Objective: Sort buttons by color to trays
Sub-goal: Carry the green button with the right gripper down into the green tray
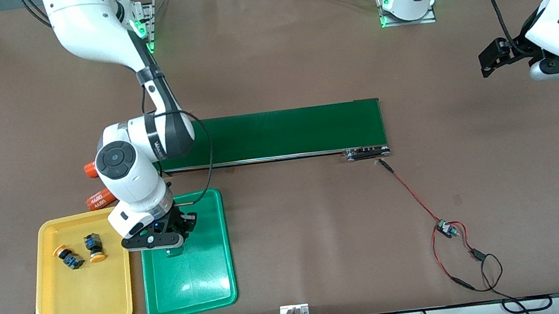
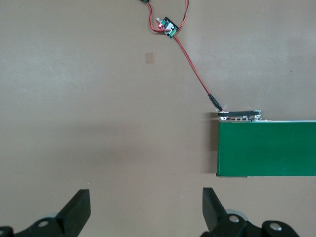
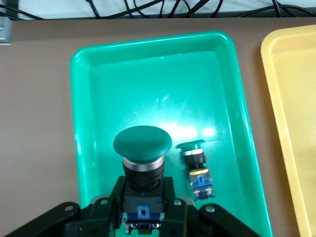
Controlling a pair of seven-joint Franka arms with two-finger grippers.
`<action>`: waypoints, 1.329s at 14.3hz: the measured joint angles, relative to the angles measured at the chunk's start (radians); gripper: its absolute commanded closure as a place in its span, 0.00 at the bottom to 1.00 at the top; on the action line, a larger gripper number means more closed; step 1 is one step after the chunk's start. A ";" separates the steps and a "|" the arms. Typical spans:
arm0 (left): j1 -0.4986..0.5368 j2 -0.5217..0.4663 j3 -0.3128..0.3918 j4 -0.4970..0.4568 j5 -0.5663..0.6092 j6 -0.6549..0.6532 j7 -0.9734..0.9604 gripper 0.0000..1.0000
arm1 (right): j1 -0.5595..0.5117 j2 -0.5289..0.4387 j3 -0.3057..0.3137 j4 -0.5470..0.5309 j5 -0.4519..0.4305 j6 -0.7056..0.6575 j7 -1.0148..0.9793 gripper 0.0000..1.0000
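My right gripper [image 3: 142, 196] is shut on the black-and-blue body of a green-capped button [image 3: 142, 143] and holds it low over the green tray [image 3: 148, 64]. A second green button [image 3: 195, 168] lies on its side in that tray, beside the held one. In the front view the right gripper [image 1: 185, 228] is over the green tray's [image 1: 190, 282] end nearest the conveyor. Two yellow-orange buttons [image 1: 67, 257] [image 1: 94, 247] lie in the yellow tray [image 1: 83, 307]. My left gripper [image 1: 488, 62] [image 2: 146, 212] waits open over bare table at the left arm's end.
A long dark-green conveyor belt [image 1: 276, 133] [image 2: 266, 148] crosses the table's middle. Two orange cylinders [image 1: 101, 200] [image 1: 90, 170] lie between it and the yellow tray. Red and black wires with a small circuit board [image 1: 445, 228] [image 2: 166, 25] trail from the belt's end toward the front camera.
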 measured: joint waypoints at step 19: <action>0.000 0.000 0.000 0.000 0.000 0.000 0.000 0.00 | -0.211 0.133 0.213 0.219 0.000 -0.232 -0.093 1.00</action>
